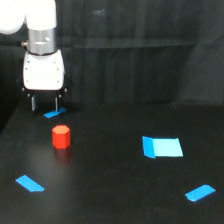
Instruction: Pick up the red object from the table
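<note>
Exterior view: we see the faceted red object [61, 137] upright on the open bench [110, 190], our fingers [33, 103] spread apart behind it.

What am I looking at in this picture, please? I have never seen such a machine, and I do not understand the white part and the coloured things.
The white part at the top left is a robot arm. At its lower end hangs its gripper, a hand with two thin fingers that point down at the table. The fingers stand apart, so the gripper is open, and it holds nothing.

There is only one picture, taken by a camera that stands off the arm and looks at the whole scene.

The table is flat and black. On it stands the red object, a small stubby block, a little nearer the camera than the gripper. The arm is meant to pick it up; it has not yet done so.

The blue patches are flat pieces lying on the table: four show, one just below the gripper.
</note>
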Tool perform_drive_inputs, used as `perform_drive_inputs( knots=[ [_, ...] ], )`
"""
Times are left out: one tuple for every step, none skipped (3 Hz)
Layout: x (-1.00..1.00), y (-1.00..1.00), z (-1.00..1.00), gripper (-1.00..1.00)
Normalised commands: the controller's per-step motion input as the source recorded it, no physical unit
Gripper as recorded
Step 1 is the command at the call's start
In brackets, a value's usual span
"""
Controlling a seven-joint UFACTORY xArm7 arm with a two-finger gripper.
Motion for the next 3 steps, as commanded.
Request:
perform_drive_inputs(
  knots=[
    [0.16, 0.04, -0.24, 0.99],
    [0.21, 0.02, -0.16, 0.98],
    [0.5, -0.25, -0.01, 1.0]
  ],
)
